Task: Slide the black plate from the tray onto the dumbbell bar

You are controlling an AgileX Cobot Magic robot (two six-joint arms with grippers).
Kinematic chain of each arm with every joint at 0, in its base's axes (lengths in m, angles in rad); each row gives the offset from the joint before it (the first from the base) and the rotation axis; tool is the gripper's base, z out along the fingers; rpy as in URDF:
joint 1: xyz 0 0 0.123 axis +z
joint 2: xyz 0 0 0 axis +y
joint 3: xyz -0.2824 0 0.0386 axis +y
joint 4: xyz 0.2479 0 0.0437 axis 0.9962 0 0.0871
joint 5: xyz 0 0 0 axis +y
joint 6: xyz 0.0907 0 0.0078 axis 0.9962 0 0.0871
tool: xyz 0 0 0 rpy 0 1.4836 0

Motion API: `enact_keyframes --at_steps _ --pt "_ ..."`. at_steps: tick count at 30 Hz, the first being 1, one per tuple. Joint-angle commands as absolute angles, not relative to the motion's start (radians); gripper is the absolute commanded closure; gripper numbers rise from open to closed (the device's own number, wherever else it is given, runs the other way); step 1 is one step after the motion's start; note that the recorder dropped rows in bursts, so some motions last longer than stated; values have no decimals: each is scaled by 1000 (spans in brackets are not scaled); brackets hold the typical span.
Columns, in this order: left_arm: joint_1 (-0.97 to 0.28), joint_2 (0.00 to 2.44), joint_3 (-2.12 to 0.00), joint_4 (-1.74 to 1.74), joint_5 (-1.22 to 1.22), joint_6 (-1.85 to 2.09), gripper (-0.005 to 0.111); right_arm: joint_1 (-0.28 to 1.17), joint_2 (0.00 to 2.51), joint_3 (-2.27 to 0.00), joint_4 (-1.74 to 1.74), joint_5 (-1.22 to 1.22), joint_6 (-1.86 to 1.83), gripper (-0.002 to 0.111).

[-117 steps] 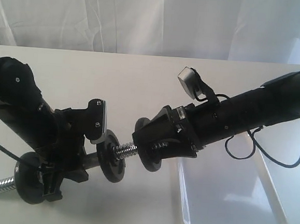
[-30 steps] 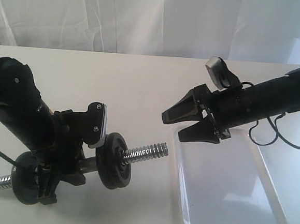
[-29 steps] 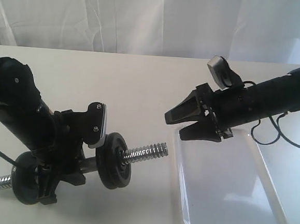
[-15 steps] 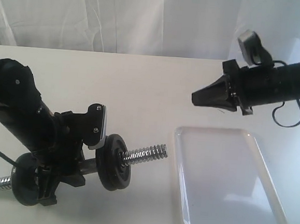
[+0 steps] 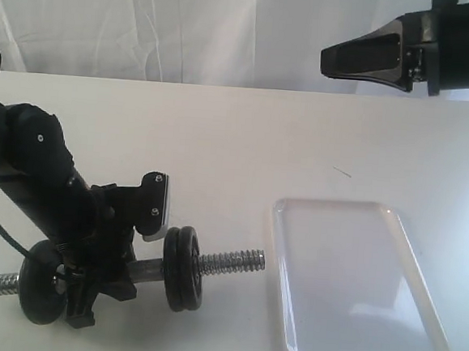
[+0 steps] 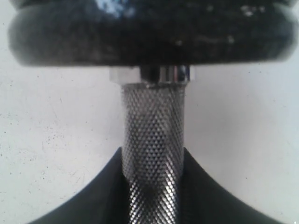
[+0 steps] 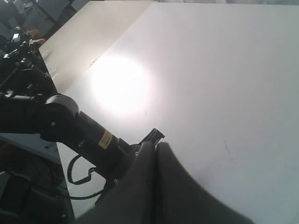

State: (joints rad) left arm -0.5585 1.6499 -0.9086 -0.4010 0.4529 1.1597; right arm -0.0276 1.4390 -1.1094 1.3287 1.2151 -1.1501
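A white table (image 5: 221, 142) stands before a pale curtain (image 5: 149, 22).

The left arm comes in low from the left edge and slants down to the table. The left gripper (image 5: 117, 270) is clamped on the knurled middle of the bar (image 6: 153, 140), and the wrist view shows a black finger hugging each side of the steel. The bar lies nearly level, with its threaded end (image 5: 232, 262) pointing at the tray (image 5: 285, 310) and stopping just short of the rim.

The black plate (image 5: 189, 271) stands upright on the bar, just right of the left gripper. It seems to be pressed flush against a like disc (image 5: 172, 266), though the seam between them is hard to make out. A further disc (image 5: 42, 292) sits on the bar left of the gripper.

The right arm reaches in level from the top right corner, high before the curtain and well apart from tray and bar. The right gripper (image 5: 329, 59) points left; its fingers (image 7: 145, 158) meet along a thin seam with nothing between them.

From the right wrist view a yellow label (image 7: 104, 138) shows on the left arm; its writing is too small to read. A short dark mark (image 5: 342, 172) lies on the table beyond the tray.
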Motion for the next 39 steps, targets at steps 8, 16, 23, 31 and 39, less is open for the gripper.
enact_keyframes --at_steps 8,16,23,31,39 --pt "-561 1631 -938 -539 435 1170 107 -30 1284 -1015 1405 1221 -1240 108" --pt "-561 1635 -938 -567 446 1170 107 -30 1246 -981 1405 1221 -1230 108" --pt "-561 1686 -938 -567 446 1170 107 -30 1246 -963 1410 1221 -1226 108" --pt "-561 1710 -938 -567 441 1186 107 -30 1246 -963 1416 1221 -1226 108" --pt "-561 1712 -938 -560 452 1186 107 -30 1246 -963 1416 1221 -1226 108"
